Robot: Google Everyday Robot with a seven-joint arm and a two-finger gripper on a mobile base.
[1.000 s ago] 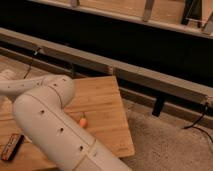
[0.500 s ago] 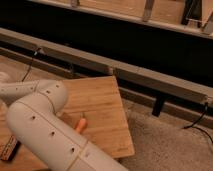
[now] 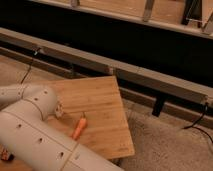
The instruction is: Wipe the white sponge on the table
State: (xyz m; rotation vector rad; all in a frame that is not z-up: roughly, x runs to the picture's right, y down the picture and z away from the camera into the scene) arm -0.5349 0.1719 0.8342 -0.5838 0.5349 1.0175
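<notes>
One low rectangular table with a light bamboo plank top [image 3: 102,100] was recorded in the lower left half of the camera view, its grain stripes running across the surface and its right corner standing over a speckled grey floor [image 3: 170,145]. A large off-white robot arm with rounded segments [image 3: 35,132] was seen lying over the left part of the table, its thick lower link entering from the bottom edge and a second link extending towards the left border of the view. The two-finger gripper was partly seen over the table, at the edge of the arm; the claw was shut, and whether anything thin was held could not be told. The small off-white rectangular sponge could not be located: the left part of the table top was hidden by the arm. A small orange tapered object [image 3: 79,128] was noted lying on the table just beside the arm, tilted. A dark flat item [image 3: 6,154] was partly seen at the lower left border. A long grey ledge [image 3: 125,70] was observed behind the table, against a dark wall, and a black cable [image 3: 199,125] was trailed over the floor at the right.
</notes>
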